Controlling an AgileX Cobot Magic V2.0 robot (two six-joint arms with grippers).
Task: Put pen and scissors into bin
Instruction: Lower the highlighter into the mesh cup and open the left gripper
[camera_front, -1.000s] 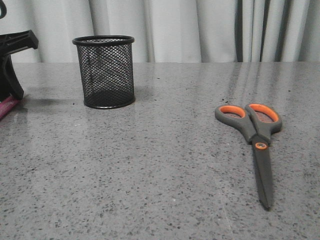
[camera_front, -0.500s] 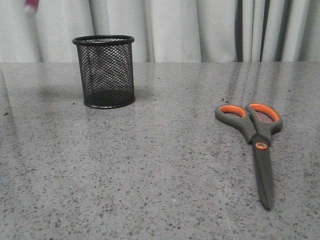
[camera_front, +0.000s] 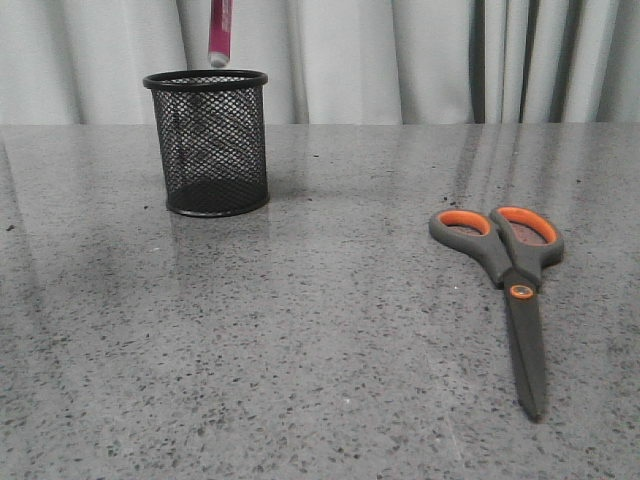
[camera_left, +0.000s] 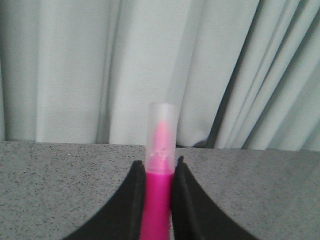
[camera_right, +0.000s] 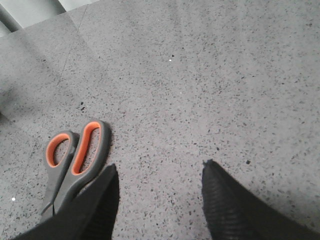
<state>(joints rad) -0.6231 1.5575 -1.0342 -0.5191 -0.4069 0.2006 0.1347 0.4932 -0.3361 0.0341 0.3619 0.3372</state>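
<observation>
The pink pen (camera_front: 219, 30) hangs upright, cap end up, just above the rim of the black mesh bin (camera_front: 207, 143) at the far left of the table. In the left wrist view my left gripper (camera_left: 158, 167) is shut on the pen (camera_left: 159, 195), whose pale cap sticks out past the fingers. The left gripper itself is out of the front view. The scissors (camera_front: 513, 272) lie flat at the right, handles away from me, blades shut. My right gripper (camera_right: 160, 167) is open and empty over bare table, with the scissors' handles (camera_right: 75, 160) beside one finger.
Pale curtains hang behind the table's far edge. The grey speckled tabletop (camera_front: 300, 330) stretches between the bin and the scissors.
The pen has been lifted from the table at the far left and carried up and right, to just above the bin's rim. The scissors and the bin have not moved.
</observation>
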